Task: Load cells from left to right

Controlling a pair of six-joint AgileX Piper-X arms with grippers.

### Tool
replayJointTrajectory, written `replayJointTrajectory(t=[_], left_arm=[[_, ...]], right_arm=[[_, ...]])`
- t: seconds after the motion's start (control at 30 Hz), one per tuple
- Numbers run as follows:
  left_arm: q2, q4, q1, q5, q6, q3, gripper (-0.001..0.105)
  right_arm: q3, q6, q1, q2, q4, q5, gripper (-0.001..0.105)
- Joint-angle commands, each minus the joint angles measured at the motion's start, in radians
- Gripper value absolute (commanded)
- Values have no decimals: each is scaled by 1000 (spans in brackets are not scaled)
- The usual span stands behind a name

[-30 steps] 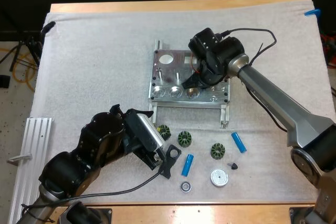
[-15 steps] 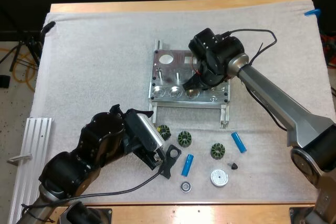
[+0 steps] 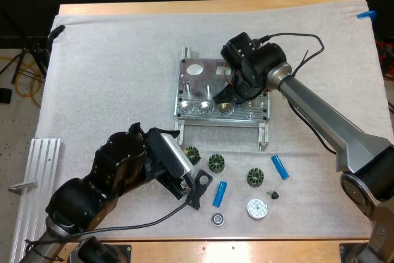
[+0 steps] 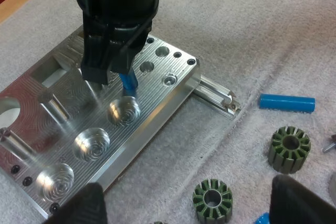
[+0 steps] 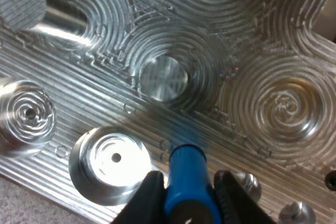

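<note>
Right gripper pinches a bright blue cylinder cell from both sides, cell pointing down at the machined aluminium fixture plate. The fixture sits around the middle of the white mat, slightly toward its far edge. The cell tip is low over the plate, just beside the right-most of three round pockets in the row along the fixture's near edge; can't tell if it touches.

Left gripper is spread, fingers wide apart and clear of everything, hovering near the mat's near edge, left of centre.

Loose parts lie between the fixture and the mat's near edge:
- two spare blue cylinders
- three dark green slotted rings
- a white round disc
- a small black cone
- a small metal ring

A ribbed aluminium rail lies at the mat's near left corner.
</note>
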Motion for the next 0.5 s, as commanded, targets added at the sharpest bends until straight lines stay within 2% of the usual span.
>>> replayJointTrajectory(t=[0.0, 0.47], left_arm=[[0, -3, 1, -18, -11, -7, 64], [0, -3, 1, -18, -11, -7, 64]], right_arm=[[7, 9, -1, 13, -4, 0, 5], [7, 14, -1, 13, -15, 30, 5]])
